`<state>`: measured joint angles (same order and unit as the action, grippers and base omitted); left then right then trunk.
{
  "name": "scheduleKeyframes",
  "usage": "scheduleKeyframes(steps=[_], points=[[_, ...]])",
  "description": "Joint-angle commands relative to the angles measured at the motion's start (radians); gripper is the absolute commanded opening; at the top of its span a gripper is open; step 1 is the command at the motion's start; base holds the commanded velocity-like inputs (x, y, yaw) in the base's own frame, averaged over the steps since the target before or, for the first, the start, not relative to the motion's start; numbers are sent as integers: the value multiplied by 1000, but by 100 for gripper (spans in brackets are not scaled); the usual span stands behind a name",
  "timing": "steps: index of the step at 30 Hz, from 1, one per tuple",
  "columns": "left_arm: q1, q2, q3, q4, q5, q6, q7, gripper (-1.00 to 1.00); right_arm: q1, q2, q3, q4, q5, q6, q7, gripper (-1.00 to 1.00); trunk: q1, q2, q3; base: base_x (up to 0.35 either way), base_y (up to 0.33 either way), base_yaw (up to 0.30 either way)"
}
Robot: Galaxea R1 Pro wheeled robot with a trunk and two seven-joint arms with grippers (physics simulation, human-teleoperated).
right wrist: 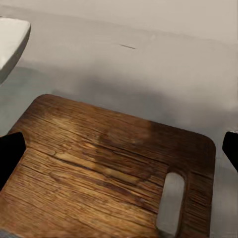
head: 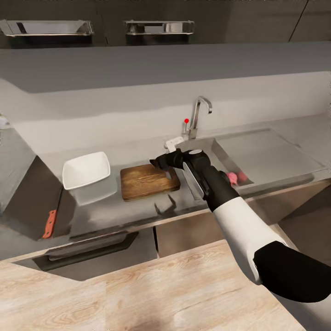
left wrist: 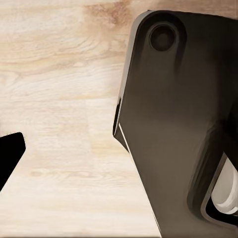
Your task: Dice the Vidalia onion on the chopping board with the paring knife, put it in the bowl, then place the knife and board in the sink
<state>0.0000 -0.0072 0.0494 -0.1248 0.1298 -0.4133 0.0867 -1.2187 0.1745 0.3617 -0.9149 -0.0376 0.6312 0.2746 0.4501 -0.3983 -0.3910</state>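
Wooden chopping board (head: 148,180), long axis along countertop (head: 115,209)

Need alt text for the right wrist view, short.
A dark-brown wooden chopping board lies flat on a grey countertop, its slot hole near one short end and nothing on it. A white bowl's corner sits beyond it, and the open gripper's black fingertips frame the board.

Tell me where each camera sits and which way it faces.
Head view: high on the robot, looking down at the countertop, sink and right arm.
Left wrist view: on the left arm, facing a pale wood surface; dark claw parts show.
Right wrist view: on the right arm, facing the chopping board; open claw fingertips show.
Shared: head and right wrist views see board and bowl.
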Motion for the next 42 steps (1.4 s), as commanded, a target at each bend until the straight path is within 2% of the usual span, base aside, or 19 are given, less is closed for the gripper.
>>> scheduleKeyframes(steps=[1,15,30,36,42], points=[[0,0,4,-1,2,-2,-1,100,-1,0,0,0,-4,5,0,100,0,-2,-2,-301,47,0],[0,-2,4,-1,2,-2,-1,100,-1,0,0,13,-4,4,-1,100,0,-2,-2,-324,-29,0],[0,-2,4,0,2,-2,-1,100,-1,0,0,92,-3,-34,-1,100,0,-2,-2,-328,-110,0],[0,-1,4,-1,2,-2,-1,100,-1,0,0,263,-2,-187,0,100,0,-2,-2,-47,-20,0],[0,0,4,-1,2,-2,-1,100,-1,0,1,355,-1,-258,1,100,0,-2,-2,-4,-2,0]])
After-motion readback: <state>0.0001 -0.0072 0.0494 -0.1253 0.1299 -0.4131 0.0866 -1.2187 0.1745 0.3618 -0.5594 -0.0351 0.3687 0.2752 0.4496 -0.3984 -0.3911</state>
